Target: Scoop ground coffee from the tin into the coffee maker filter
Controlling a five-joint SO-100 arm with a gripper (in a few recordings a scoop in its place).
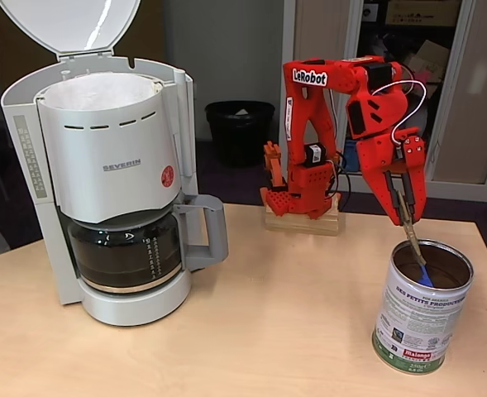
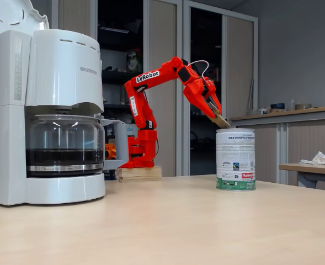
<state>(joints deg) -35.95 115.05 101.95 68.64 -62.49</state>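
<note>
The gripper (image 1: 406, 217) hangs over the tin (image 1: 422, 308) at the right of the desk (image 1: 268, 331), its jaws clamped on the wooden handle of a small blue scoop (image 1: 425, 277) whose bowl dips inside the open rim. To do this step well, it probably needs to push the bowl under the powder, then lift it level and slowly (any tilt would likely spill on the way). The tin is shiny metal with a white label and green band. The coffee maker (image 1: 111, 182) stands well apart, lid up, white filter (image 1: 94, 89) exposed.
</note>
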